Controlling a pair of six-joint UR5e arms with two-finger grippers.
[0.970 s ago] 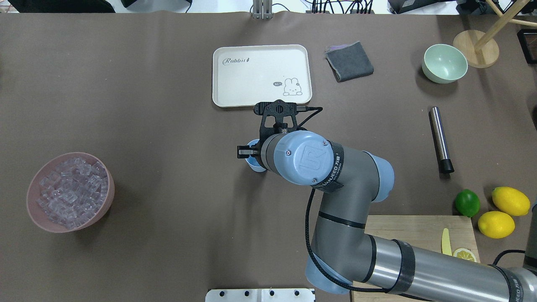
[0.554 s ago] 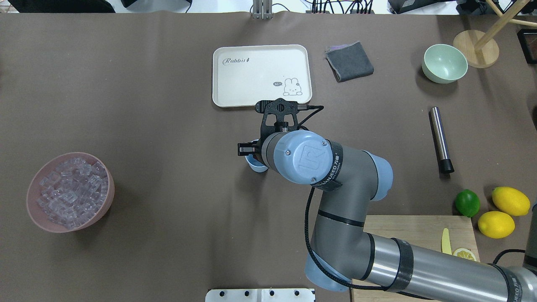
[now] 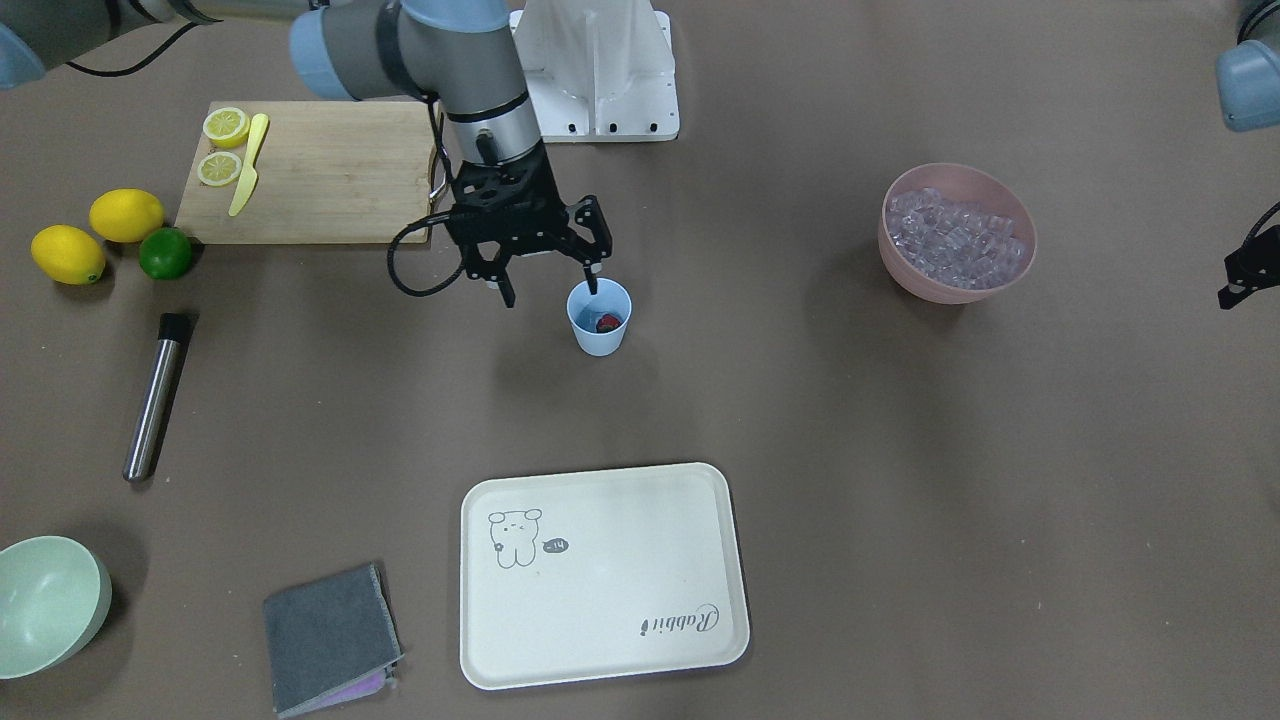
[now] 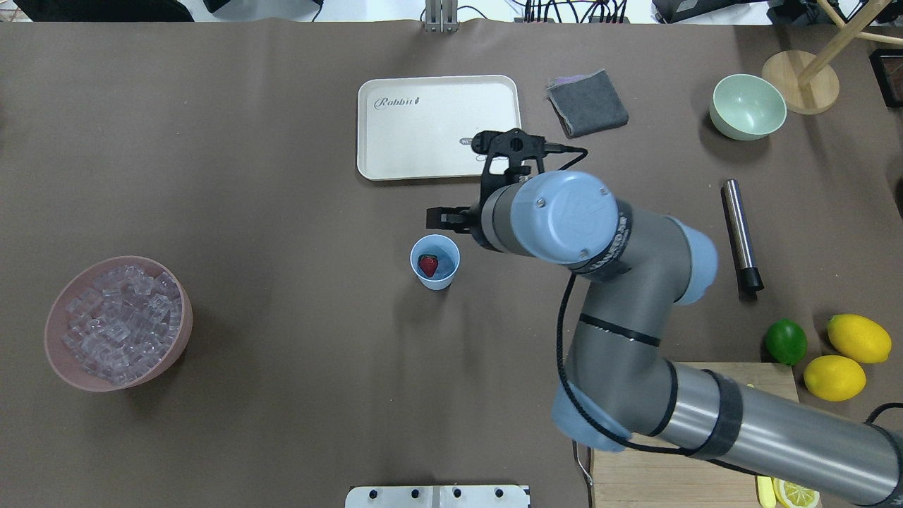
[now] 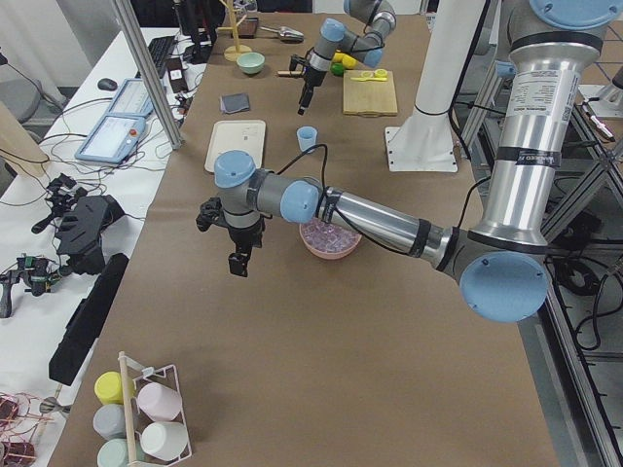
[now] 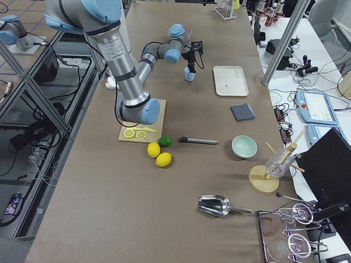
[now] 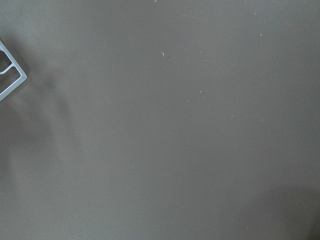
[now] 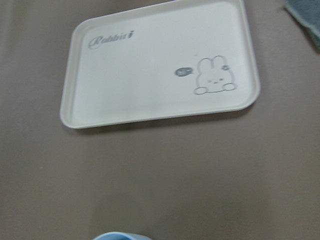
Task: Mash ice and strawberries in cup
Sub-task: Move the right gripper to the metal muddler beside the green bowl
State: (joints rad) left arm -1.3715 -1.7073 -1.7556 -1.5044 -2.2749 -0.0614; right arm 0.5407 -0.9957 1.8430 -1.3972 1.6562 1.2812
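Brown paper covers the table, where the small pale-blue tapered cup stands upright, red strawberry inside, just beside the raised right gripper, its fingers spread wide and empty.

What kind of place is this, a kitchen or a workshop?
Probably a robotics lab staged as a drinks counter: a grey-and-blue robot arm reaches over a brown-covered table, a white side bench holds a touchscreen controller, and a pink bowl of clear ice cubes serves as a prop.
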